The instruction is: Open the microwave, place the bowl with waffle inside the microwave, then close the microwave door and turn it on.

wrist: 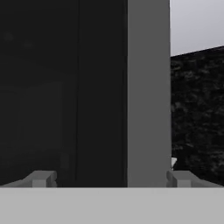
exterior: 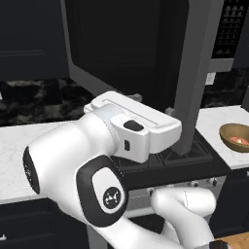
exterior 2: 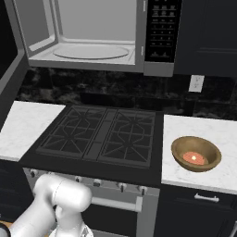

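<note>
The microwave (exterior 2: 92, 32) hangs above the stove with its pale grey interior exposed. The microwave door (exterior: 121, 44) stands swung out to the left, its dark glass and grey steel border facing me. My gripper (wrist: 111, 179) is open, fingertips spread wide, right in front of the door's grey border strip (wrist: 148, 87) with nothing between them. In the left base view my white hand (exterior: 136, 124) sits low against the door's lower edge. The bowl with waffle (exterior 2: 196, 153) rests on the right-hand counter, also seen in the left base view (exterior: 236, 136), well to the right of the hand.
A black gas stove (exterior 2: 102, 134) lies under the microwave, between white marble counters on the left (exterior 2: 23, 129) and right (exterior 2: 213, 134). A wall outlet (exterior 2: 196, 83) sits on the dark backsplash. The keypad strip (exterior 2: 162, 28) is on the microwave's right. Dark cabinets flank it.
</note>
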